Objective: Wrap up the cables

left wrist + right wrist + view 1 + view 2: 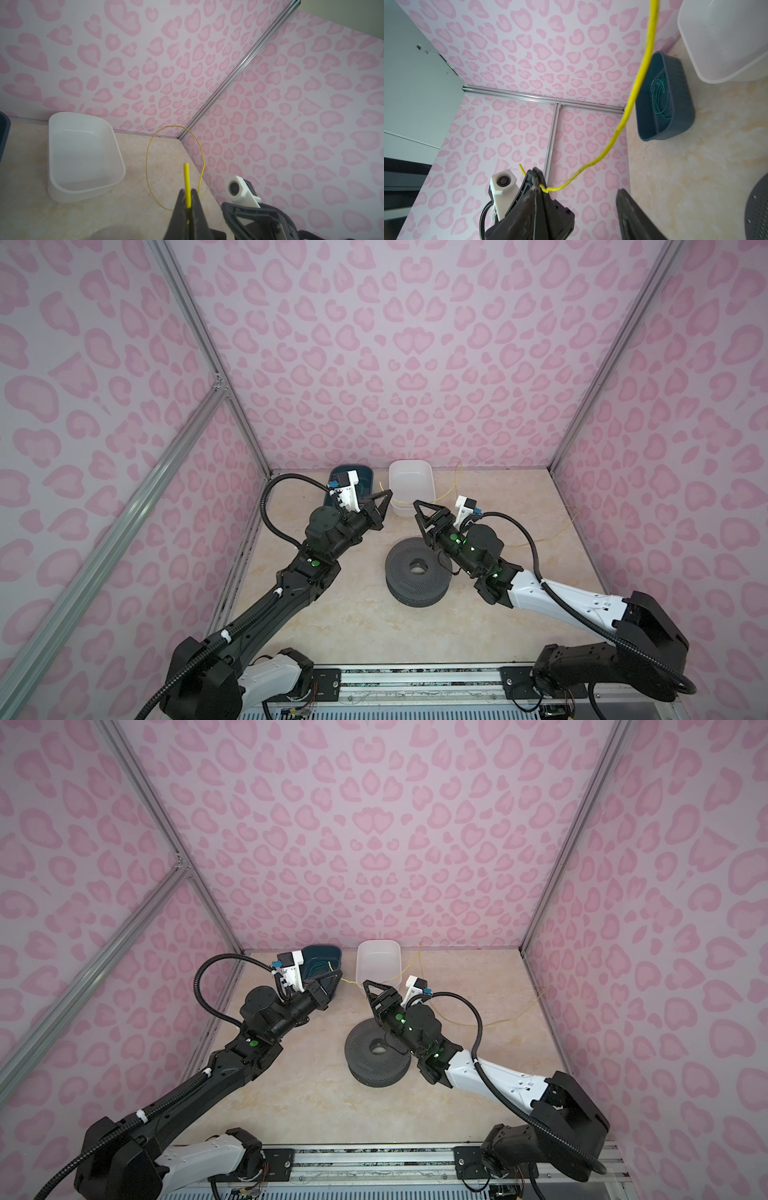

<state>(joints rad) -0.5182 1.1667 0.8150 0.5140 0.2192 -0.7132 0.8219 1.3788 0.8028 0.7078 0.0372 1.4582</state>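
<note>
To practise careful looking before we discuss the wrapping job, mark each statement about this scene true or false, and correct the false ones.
1. The left tool is shut on the yellow wire. True.
2. The right tool grips the wire too. False: its jaws stand apart and grip nothing.
3. The green cord lies in the white tub. False: it lies in the dark blue tub; the white tub shows nothing inside.
4. The perforated spool lies flat on the table. True.
5. The yellow wire is wound round the spool. False: it trails loose across the table.
</note>
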